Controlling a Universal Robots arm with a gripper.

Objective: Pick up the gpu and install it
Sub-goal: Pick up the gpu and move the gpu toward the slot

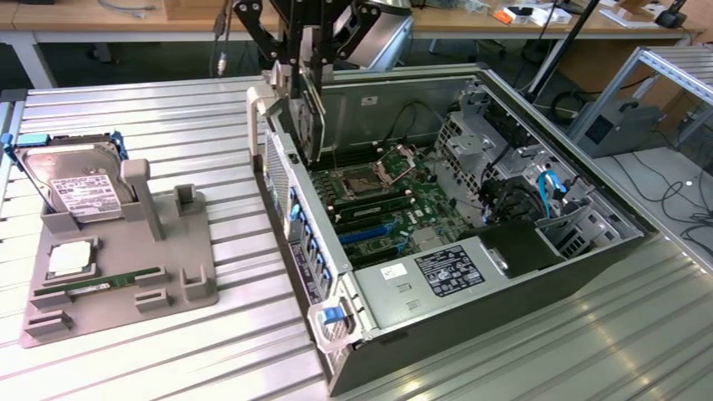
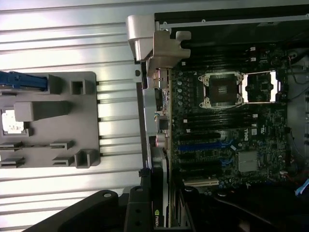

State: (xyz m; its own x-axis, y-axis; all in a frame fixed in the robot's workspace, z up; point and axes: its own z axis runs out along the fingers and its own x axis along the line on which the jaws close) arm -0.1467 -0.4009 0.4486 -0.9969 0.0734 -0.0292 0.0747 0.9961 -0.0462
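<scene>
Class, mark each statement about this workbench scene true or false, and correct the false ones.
1. The jaws hold the gpu above the open case. True.
2. The hard drive sits inside the case. False: it stands in the grey holder beside the case.
3. The memory stick lies in the holder. True.
4. The gpu is seated on the motherboard. False: it hangs above the case, in no slot.
</scene>
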